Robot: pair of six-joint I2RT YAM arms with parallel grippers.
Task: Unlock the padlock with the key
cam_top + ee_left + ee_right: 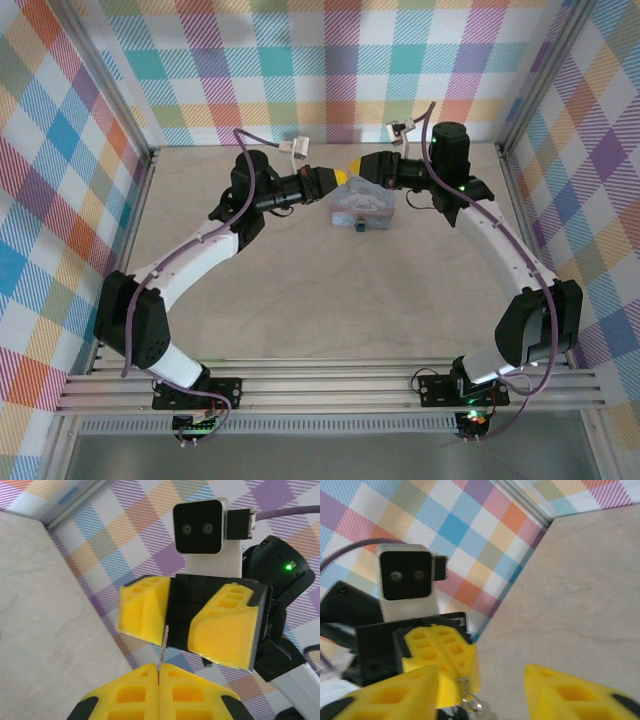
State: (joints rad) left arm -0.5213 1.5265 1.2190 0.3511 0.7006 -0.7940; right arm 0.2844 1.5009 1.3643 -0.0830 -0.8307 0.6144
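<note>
Setting: a pale table [300, 310] walled by bright checked cloth, with two robot arms reaching in from its near edge.
Arms: both curve inward and meet nose to nose above the middle of the far edge.
Left gripper [158, 674]: its yellow fingers are pressed together, pinching the key.
Key [165, 641]: a thin silvery metal sliver standing up out of the left fingertips. In the right wrist view a small wire ring hangs from it.
Right gripper [180, 645]: its two yellow fingers stand about half apart and grip nothing. It faces the left gripper, and the key's blade reaches into the gap between its fingers.
Tin [365, 203]: a pale-blue printed rectangular tin lying on the table by the middle of the far edge, just below the meeting grippers. What it holds cannot be told from above.
Padlock [357, 226]: a tiny dark blue block at the tin's near side. Whether it is fastened to the tin or only touches it cannot be told.
</note>
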